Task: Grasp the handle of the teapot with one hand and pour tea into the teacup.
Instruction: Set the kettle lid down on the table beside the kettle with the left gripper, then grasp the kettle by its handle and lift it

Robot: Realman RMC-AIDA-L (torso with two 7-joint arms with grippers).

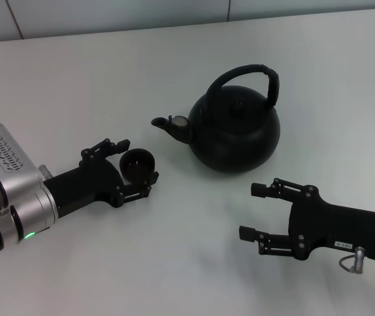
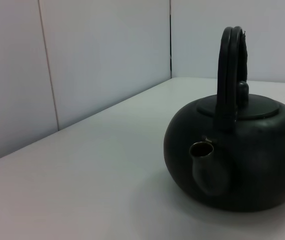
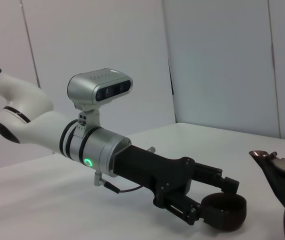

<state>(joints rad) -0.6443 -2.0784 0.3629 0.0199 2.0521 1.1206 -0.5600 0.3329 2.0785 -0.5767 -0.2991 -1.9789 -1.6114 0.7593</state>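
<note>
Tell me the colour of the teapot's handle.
Black, like the teapot; the handle shows best in the head view.

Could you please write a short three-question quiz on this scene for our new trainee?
1. True or false: the left gripper is closed around the teacup.
2. Which way does the spout of the teapot point: A) toward the robot's left, B) toward its right, C) straight up?
3. Fill in: the right gripper is open and holds ____.

Key:
1. False; its fingers sit on either side of the cup but are open.
2. A.
3. Nothing; it sits on the near side of the teapot, and the handle is not yet grasped.
</note>
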